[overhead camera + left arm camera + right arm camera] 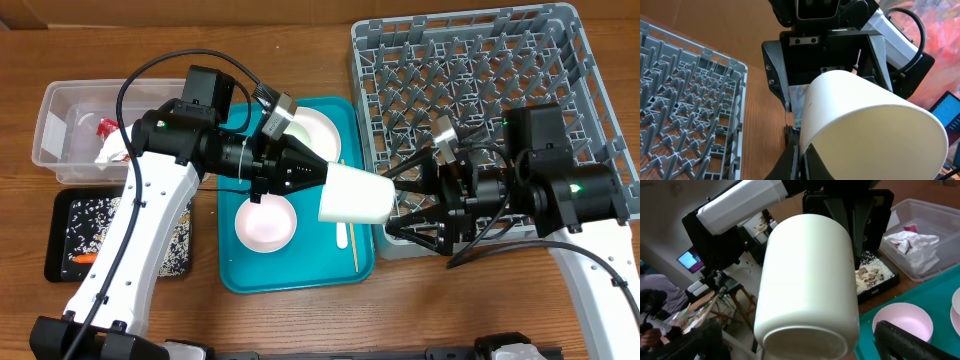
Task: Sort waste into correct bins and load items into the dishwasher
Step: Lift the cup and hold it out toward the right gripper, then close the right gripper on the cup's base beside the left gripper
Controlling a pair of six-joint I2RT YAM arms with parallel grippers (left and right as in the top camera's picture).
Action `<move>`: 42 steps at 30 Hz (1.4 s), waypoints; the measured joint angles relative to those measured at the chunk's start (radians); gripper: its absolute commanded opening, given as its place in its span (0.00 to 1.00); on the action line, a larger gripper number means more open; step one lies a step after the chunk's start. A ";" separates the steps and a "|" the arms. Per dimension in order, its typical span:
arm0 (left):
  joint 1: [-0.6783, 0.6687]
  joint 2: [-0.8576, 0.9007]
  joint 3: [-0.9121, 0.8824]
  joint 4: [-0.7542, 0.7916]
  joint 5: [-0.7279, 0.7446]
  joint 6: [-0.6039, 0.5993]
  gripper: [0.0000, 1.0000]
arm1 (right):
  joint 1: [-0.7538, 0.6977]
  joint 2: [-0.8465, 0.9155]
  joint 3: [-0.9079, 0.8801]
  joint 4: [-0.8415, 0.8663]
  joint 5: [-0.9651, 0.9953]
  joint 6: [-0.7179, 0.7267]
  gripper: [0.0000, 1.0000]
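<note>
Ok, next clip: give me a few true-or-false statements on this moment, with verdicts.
1. The left gripper is shut on the white cup. True.
2. The right gripper grips the cup too. False: its jaws stand open by the cup's base.
3. The carrot lies in the clear tub. False: it lies in the black tray.
4. A white bowl sits on the teal tray. True.
5. Crumpled napkins lie in the clear tub. True.

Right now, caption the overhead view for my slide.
Left tool holds the white cup sideways over the teal tray, base toward the open right tool, beside the grey dish rack.
</note>
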 measured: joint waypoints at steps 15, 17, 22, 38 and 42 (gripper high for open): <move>0.000 0.000 0.000 -0.001 0.000 0.003 0.04 | 0.089 0.023 0.000 0.086 0.000 -0.003 1.00; 0.000 0.000 0.000 -0.001 0.000 0.003 0.04 | 0.089 0.023 0.000 0.089 0.000 -0.003 0.96; 0.000 0.000 0.000 -0.001 0.005 0.003 0.04 | 0.089 0.023 0.000 0.108 0.001 -0.002 0.91; 0.000 -0.003 0.000 -0.005 0.023 0.003 0.04 | 0.090 0.028 0.000 0.204 -0.008 0.021 0.78; 0.000 -0.003 0.000 -0.008 0.023 0.003 0.04 | 0.090 0.028 0.000 0.218 -0.011 0.021 0.78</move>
